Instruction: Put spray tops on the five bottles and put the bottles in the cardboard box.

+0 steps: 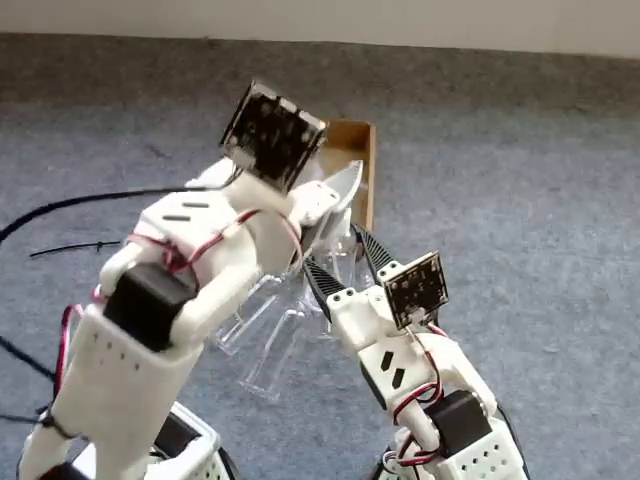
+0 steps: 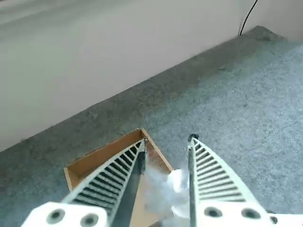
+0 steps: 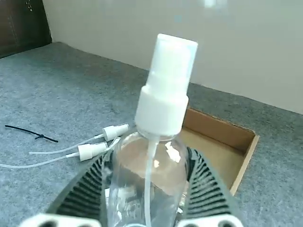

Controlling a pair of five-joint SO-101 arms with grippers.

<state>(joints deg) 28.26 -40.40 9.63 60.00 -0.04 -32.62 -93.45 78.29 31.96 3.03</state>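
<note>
My right gripper is shut on a clear bottle, held upright with a white spray top on its neck. In the high view the right gripper with black fingers sits just in front of the cardboard box. My left gripper, with white fingers, hangs open above it, over the box edge. Between the left gripper's fingers a blurred clear and white shape shows lower down, with the box beneath. Nothing touches the spray top in the right wrist view.
Several clear bottles lie on the grey carpet beside the left arm. Two loose spray tops with long tubes lie near the box. A black tie and a black cable lie at the left.
</note>
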